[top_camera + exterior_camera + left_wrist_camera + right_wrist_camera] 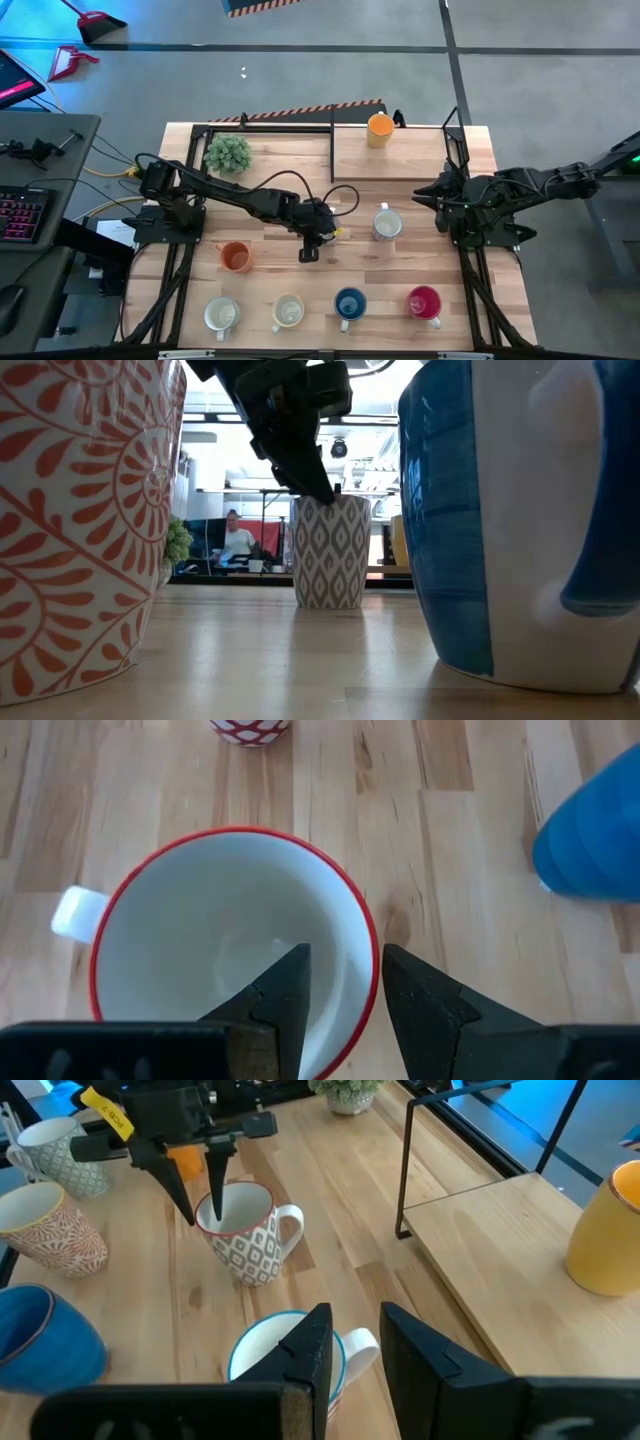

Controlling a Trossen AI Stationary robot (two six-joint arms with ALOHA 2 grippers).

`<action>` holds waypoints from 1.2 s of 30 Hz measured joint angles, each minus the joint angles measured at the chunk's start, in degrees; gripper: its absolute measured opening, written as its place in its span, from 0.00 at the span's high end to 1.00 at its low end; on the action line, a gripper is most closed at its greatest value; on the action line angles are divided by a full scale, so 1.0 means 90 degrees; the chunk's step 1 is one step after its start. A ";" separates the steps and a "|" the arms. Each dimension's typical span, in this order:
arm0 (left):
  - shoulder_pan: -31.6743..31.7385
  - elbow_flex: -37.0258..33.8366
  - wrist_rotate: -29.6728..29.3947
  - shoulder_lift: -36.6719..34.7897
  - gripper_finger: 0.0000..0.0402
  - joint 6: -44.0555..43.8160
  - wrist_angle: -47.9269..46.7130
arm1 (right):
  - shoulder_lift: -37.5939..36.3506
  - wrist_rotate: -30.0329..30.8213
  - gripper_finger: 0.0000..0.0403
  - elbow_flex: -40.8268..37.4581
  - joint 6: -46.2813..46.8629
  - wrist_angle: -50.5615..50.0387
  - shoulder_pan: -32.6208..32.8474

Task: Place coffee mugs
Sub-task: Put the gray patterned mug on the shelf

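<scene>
A white mug with a grey diamond pattern and a red rim [240, 1235] stands upright on the table's middle [332, 555]. My left gripper [345, 955] is open and comes down over its rim from above. One finger [285, 990] is inside the mug and the other [420, 1005] is outside its wall; the right wrist view shows the same [203, 1215]. The handle [78, 912] points away from the fingers. My right gripper [350, 1345] is open at the table's right [440, 195], above a white mug with a blue rim [270, 1345], touching nothing. My left gripper stands astride the patterned mug's rim [372, 965], on the side opposite the handle, fingers slanting down from above. The rim lies close to the outer finger, with a gap to the inner one. Whether either finger touches the wall I cannot tell. The mug stands on its base.
A yellow mug [379, 130] sits on the raised wooden shelf [500, 1230] at the far right, bordered by a black frame [403, 1170]. A potted plant [228, 153] is far left. An orange mug [235, 257] and a near row of several mugs [350, 305] fill the front.
</scene>
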 joint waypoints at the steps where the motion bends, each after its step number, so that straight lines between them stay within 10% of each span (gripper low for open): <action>1: 0.0000 0.0000 0.0000 0.0000 0.71 0.0000 -0.0004 | -0.0007 0.0002 0.83 0.0000 0.0002 -0.0012 0.0000; 24: 0.0051 0.0367 0.0117 0.0834 0.73 0.0163 0.0124 | -0.0105 -0.0157 0.83 -0.0002 0.0140 -0.0123 0.0001; 36: 0.0169 0.0376 -0.0119 0.0877 0.98 0.0028 0.0426 | -0.0117 -0.0160 0.83 -0.0002 0.0124 -0.0222 0.0000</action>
